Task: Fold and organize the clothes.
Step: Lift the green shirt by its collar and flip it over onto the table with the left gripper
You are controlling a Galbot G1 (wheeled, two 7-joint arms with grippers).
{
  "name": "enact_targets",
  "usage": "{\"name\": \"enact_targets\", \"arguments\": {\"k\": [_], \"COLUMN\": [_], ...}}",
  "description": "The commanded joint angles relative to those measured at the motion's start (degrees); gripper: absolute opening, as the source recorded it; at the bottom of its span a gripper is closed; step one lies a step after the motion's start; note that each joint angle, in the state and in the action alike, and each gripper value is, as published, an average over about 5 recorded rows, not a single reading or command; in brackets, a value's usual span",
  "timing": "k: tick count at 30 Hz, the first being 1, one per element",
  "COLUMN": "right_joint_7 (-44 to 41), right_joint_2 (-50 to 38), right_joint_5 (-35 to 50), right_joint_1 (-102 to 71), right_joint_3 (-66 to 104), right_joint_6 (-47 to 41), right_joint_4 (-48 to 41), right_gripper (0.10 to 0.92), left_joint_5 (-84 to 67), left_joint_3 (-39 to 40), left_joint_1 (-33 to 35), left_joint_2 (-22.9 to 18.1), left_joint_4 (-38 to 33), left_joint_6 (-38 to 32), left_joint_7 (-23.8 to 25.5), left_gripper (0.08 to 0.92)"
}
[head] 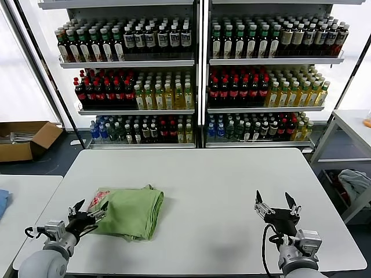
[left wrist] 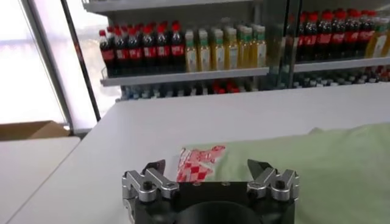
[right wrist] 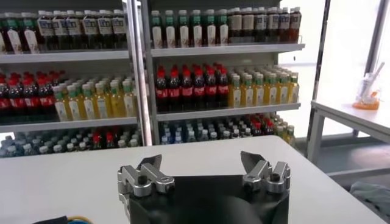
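Observation:
A light green shirt (head: 132, 212) lies folded into a compact rectangle on the white table (head: 220, 179), left of centre. Its red-and-white printed patch (head: 95, 204) shows at its left edge, also in the left wrist view (left wrist: 198, 163). My left gripper (head: 88, 210) is open and empty, at the shirt's left edge just before the patch, which lies between its jaws in the left wrist view (left wrist: 207, 167). My right gripper (head: 276, 204) is open and empty, above bare table at the front right, far from the shirt; its wrist view (right wrist: 201, 161) shows the table and the shelves behind it.
Shelves of bottled drinks (head: 197, 75) stand behind the table. A cardboard box (head: 26, 139) sits on the floor at the left. A second white table (head: 23, 202) with a blue cloth (head: 3, 202) is at the left. A grey-blue cloth bundle (head: 355, 182) lies at the right.

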Motion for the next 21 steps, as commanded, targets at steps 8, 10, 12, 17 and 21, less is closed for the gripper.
{"name": "enact_targets", "arguments": {"k": [8,10,12,17,21], "right_joint_7": [0.0,-0.1,-0.1,-0.1,0.0], "right_joint_2": [0.0,0.1,0.1,0.1,0.2], "right_joint_5": [-0.3,-0.3,-0.3,-0.2,-0.3], "right_joint_1": [-0.8,-0.9,-1.0,-1.1,-1.5], "right_joint_3": [-0.1,0.0,0.1,0.3,0.2], "right_joint_6": [0.2,0.2,0.2,0.2,0.4], "right_joint_4": [0.8,0.9,1.1,1.3,1.4], "right_gripper": [0.823,0.823,0.823,0.823,0.823], "left_joint_5": [-9.3,-9.7,-10.0,-10.2,-10.5], "left_joint_3": [-0.7,-0.7,-0.7,-0.5,-0.3], "left_joint_1": [-1.9,-1.9,-1.8,-1.8,-1.9], "left_joint_2": [1.1,1.2,1.2,1.1,1.0], "left_joint_4": [6.8,7.2,7.5,8.1,8.3], "left_joint_6": [1.1,1.3,1.5,1.9,1.8], "left_joint_7": [0.6,0.8,0.9,1.3,1.7], "left_gripper": [0.823,0.823,0.823,0.815,0.76]}}
